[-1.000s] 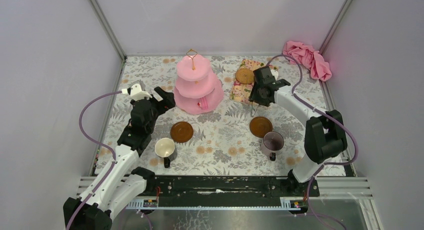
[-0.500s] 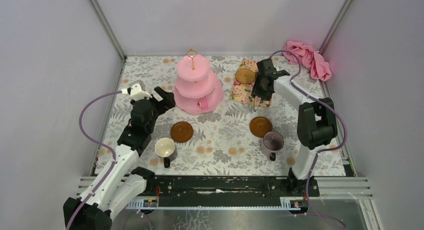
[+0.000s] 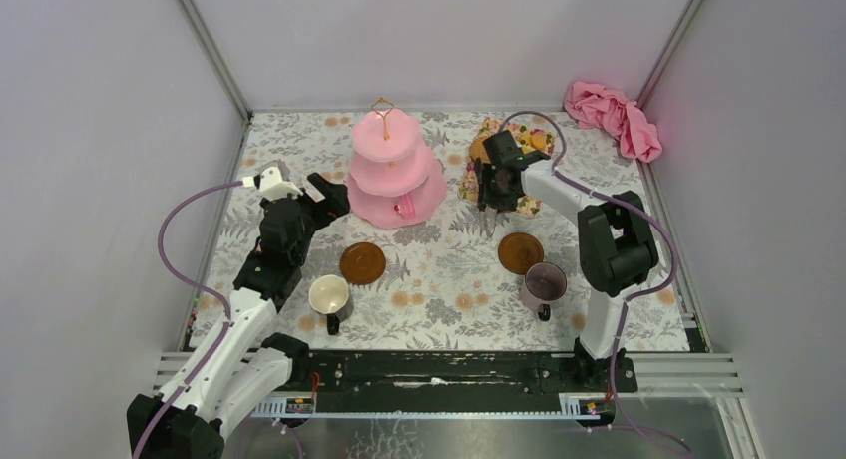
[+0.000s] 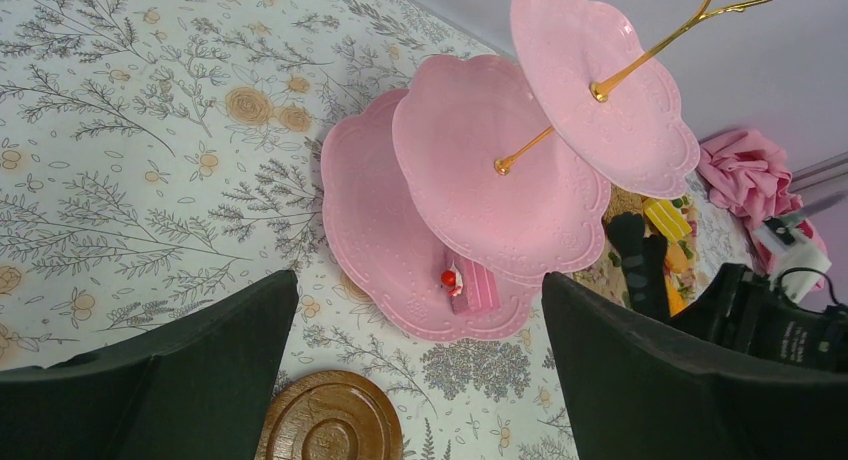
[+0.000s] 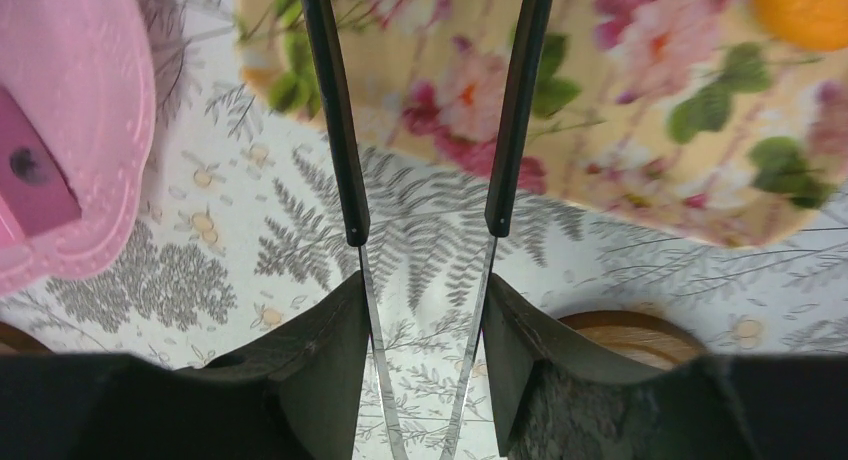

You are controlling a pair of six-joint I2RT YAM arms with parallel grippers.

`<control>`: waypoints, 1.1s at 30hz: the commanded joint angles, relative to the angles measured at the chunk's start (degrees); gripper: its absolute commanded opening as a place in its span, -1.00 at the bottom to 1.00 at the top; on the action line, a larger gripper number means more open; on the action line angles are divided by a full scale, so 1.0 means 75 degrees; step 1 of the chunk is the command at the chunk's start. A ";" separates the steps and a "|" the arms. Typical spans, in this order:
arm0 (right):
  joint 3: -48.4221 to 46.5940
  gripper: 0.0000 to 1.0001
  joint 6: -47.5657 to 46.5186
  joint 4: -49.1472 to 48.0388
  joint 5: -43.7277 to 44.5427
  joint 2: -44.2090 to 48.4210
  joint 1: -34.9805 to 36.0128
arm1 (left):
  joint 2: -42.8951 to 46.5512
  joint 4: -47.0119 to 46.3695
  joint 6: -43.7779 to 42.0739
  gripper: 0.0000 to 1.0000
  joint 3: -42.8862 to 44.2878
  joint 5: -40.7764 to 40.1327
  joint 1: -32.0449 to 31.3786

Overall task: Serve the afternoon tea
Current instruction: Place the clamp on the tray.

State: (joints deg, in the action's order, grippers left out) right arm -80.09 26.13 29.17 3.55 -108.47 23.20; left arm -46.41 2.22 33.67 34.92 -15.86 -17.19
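The small orange and yellow biscuits [image 3: 539, 140] lie on a flowered plate [image 5: 640, 110] at upper middle-right of the overhead view, just right of the pink three-tier cake stand [image 3: 396, 170]. The stand carries only a small pink cake slice [image 4: 470, 285] on its lowest tier.

The right gripper [image 3: 496, 183] hangs over the plate's lower left edge. Its fingers [image 5: 310, 370] are clenched on the slim black tongs [image 5: 335, 110], whose blades stand apart with nothing between them. The step in hand looks like bringing the empty tongs to the cake slice on the stand. In the wrist view the one biscuit showing sits at the top right corner, off the blades' line. So the tongs should probably swing the other way, straddle the cake slice and squeeze lightly, since it may crack or skid.

The left gripper [image 3: 329, 195] waits left of the stand, fingers released wide and holding nothing.

The gap between plate and stand is narrow, and the upper tiers overhang the lower ones, so a high approach seems safer. The two brown round saucers [image 3: 362, 262] lie below. The white mug [image 3: 329, 296] and purple mug [image 3: 546, 279] stand beside them, not on them. The widest bare table [image 3: 439, 279] lies between the saucers. A pink cloth [image 3: 614, 115] sits well apart at upper right.
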 commanded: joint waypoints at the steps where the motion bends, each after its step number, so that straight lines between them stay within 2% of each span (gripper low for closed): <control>1: 0.0150 0.00 -0.0379 -0.0337 0.0071 -0.0012 0.0539 | 0.0098 -0.0425 -0.0025 1.00 0.0079 0.0028 0.0065; 8: 0.0465 0.00 -0.0400 -0.0444 0.0487 0.0006 0.1088 | 0.0101 -0.0423 -0.0025 1.00 0.0057 0.0049 0.0065; 33: 0.1252 0.03 -0.0067 -0.0855 0.1059 -0.0154 0.1793 | 0.0048 -0.0423 -0.0048 1.00 0.0044 0.0038 0.0065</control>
State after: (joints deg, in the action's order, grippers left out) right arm -71.66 24.95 22.35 9.78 -109.80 36.05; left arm -46.30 2.20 33.67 34.92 -15.84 -17.19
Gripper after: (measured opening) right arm 0.514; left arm 0.998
